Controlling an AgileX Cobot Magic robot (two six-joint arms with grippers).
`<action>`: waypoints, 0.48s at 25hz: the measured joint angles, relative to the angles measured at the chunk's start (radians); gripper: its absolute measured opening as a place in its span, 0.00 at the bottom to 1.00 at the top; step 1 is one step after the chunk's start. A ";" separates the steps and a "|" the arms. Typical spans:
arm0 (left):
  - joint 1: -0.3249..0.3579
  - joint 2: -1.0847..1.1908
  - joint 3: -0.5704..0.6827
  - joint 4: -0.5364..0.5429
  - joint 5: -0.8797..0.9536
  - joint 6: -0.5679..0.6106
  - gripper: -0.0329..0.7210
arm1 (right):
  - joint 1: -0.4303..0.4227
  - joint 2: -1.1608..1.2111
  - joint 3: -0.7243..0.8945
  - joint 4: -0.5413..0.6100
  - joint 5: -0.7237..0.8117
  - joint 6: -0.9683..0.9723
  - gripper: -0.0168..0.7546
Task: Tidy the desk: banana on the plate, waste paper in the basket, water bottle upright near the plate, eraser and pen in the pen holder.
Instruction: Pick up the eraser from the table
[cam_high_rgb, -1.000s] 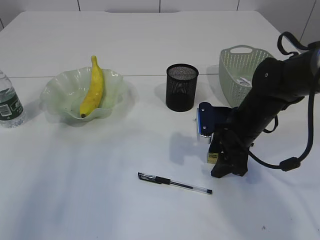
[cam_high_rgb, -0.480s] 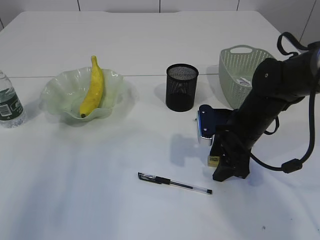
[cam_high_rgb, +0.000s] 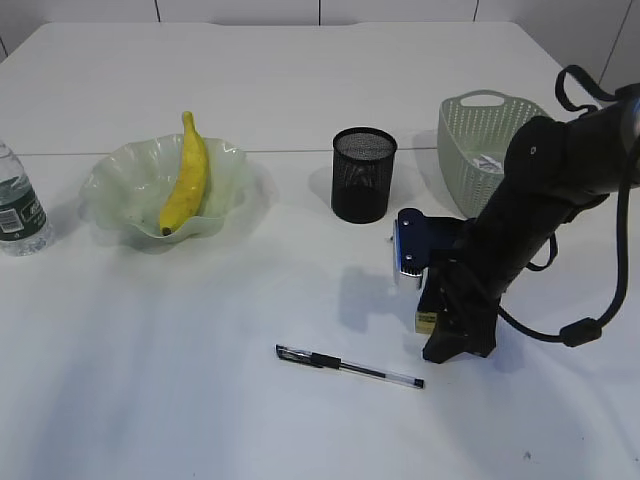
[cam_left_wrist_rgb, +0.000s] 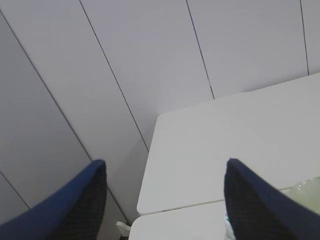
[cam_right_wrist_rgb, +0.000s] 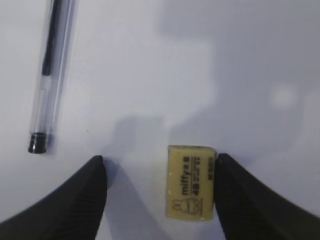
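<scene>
Now | eraser (cam_right_wrist_rgb: 191, 181): "miffy", "4B" | right end effector (cam_right_wrist_rgb: 159, 192): wide, empty | left end effector (cam_left_wrist_rgb: 165, 200): wide

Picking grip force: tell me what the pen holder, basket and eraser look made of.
Pen holder: black metal mesh, see-through weave. Basket: pale green plastic, probably, moulded perforated walls. Eraser: matte yellowish rubber or vinyl, printed lettering.

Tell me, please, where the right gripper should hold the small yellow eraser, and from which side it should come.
Grip the eraser across its two long side faces, coming straight down from above. It lies flat on the table, so only its sides give hold. The right gripper already has its jaws on either side; the eraser sits against one, so centring first would probably help.
</scene>
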 joint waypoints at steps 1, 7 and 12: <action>0.000 0.000 0.000 0.000 0.000 0.000 0.73 | 0.000 0.000 0.000 0.004 0.000 0.000 0.66; 0.000 0.000 0.000 0.000 0.000 0.000 0.73 | 0.000 0.000 0.000 0.014 0.000 0.000 0.66; 0.000 0.000 0.000 0.000 0.000 0.000 0.73 | 0.000 0.000 0.000 0.014 -0.004 0.000 0.63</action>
